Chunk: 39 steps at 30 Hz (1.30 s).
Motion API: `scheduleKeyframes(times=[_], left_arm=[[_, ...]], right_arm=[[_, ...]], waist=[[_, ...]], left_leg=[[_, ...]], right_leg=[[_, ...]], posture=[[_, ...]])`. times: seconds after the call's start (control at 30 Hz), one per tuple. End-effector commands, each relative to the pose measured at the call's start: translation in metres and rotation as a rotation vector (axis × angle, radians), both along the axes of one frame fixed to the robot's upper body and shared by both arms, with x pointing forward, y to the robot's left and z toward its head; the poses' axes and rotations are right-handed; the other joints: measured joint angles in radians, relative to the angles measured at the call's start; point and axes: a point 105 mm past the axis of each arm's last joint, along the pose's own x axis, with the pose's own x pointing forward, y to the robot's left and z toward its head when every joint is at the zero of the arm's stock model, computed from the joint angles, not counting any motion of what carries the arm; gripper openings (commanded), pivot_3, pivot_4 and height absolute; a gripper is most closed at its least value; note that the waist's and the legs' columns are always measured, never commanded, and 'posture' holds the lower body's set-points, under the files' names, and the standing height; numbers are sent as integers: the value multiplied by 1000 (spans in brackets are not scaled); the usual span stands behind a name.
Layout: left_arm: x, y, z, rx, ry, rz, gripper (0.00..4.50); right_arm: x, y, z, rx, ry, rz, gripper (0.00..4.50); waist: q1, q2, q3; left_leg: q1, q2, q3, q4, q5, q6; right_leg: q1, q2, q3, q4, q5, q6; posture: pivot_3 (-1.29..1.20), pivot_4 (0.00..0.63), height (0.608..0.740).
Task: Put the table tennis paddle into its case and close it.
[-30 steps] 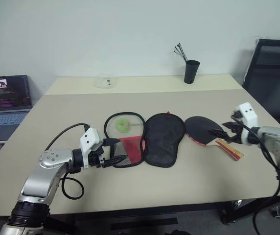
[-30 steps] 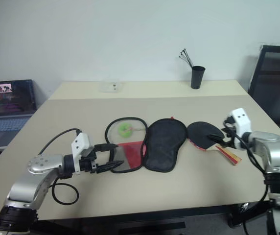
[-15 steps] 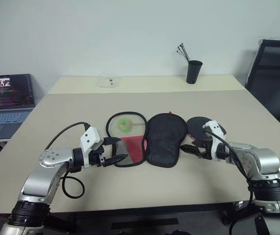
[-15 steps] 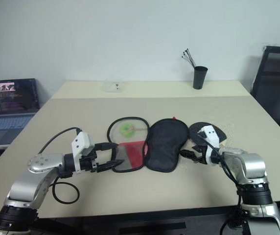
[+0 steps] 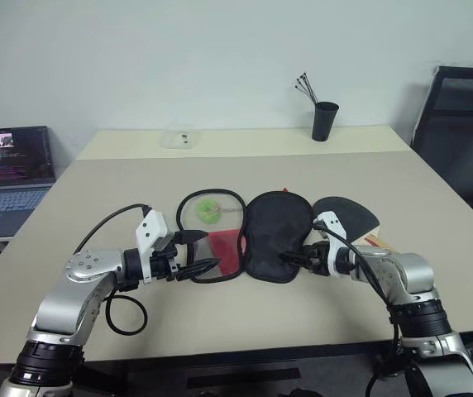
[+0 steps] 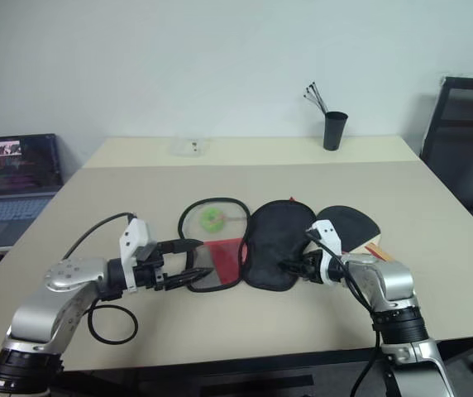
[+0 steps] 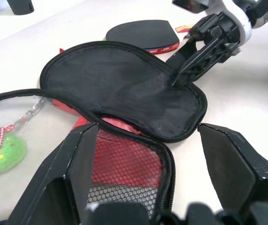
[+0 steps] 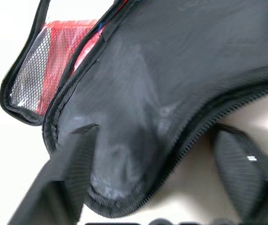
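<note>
Left eye view: the table (image 5: 245,331) is a broad beige surface set against a pale wall, with a laptop (image 5: 9,178) on a side stand at the robot's left, a black chair (image 5: 460,124) at its right, and a black cup (image 5: 324,121) holding thin sticks at the far edge.

The case (image 5: 278,236) lies unzipped and spread flat at table centre: black half on the right, red-and-mesh half on the left, green charm (image 5: 209,210) on the clear panel. The table tennis paddle (image 5: 348,217) lies just right of the case, outside it, face partly hidden by the right arm.

The left pincer (image 5: 197,252) is wide open, straddling the narrow end of the red mesh half and holding nothing. The right pincer (image 5: 293,258) is open at the narrow end of the black half, one finger over the fabric and one outside the zip edge; no grip is established.

Risk assessment:
- Closing on the soft fabric alone may drag the case across the smooth table rather than lift the flap.
- The right arm lies close to the paddle; a sweep could push it toward the table edge.
- The two pincers work near each other and could collide.
</note>
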Motion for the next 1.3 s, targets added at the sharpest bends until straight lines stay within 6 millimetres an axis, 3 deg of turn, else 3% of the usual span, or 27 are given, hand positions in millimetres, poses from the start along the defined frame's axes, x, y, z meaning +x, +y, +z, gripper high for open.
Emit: scheduleKeyframes(times=[0.03, 0.27, 0.77, 0.87, 1.0, 1.1, 1.23, 1.3], left_arm=[[-3, 1, 12, 2, -45, -1, 3704], [-2, -1, 12, 9, -44, -4, 3704], [0, -2, 9, 22, -46, -11, 3704], [0, -2, 9, 24, -46, -11, 3704], [0, -2, 8, 26, -46, -12, 3704], [0, -2, 8, 27, -47, -15, 3704], [0, -2, 7, 27, -47, -17, 3704], [-1, -2, 7, 26, -44, -18, 3704]], right_arm=[[7, -4, 15, -5, -59, -5, 2489], [15, -18, 25, -61, -83, 3, 8], [39, -33, 36, -152, -139, 5, 8], [40, -39, 37, -169, -150, -10, 608], [43, -46, 41, -183, -172, -36, 2011], [44, -53, 56, -196, -224, -53, 3006], [43, -81, 75, -234, -291, -102, 4430], [41, -108, 77, -275, -294, -149, 4491]], waist=[[0, 0, 0], [1, 0, 0], [1, 0, 0], [1, 0, 0], [1, 0, 0], [1, 0, 0], [2, 0, 0], [3, 0, 0]], left_leg=[[0, 0, 0, 0, 0, 0], [0, 0, 0, 0, 0, 0], [0, 0, 0, 0, 0, 0], [0, 0, 0, 0, 0, 0], [0, 0, 0, 0, 0, 0], [0, 0, 0, 0, 0, 0], [0, -1, 1, 0, 0, 0], [0, -1, 1, 0, 0, 0]], right_leg=[[0, 0, 0, 0, 0, 0], [0, 0, 0, 0, 0, 0], [0, 0, 0, 0, 0, 0], [0, 0, 0, 0, 0, 0], [0, 0, 0, 0, 0, 0], [0, 0, 0, 0, 0, 0], [0, 0, 0, -1, 0, 0], [0, 0, 0, -1, 0, 0]], posture=[[0, 150, 740], [0, 150, 740], [0, 150, 740], [0, 150, 740], [0, 150, 740], [0, 150, 740], [0, 150, 740], [0, 150, 740]])
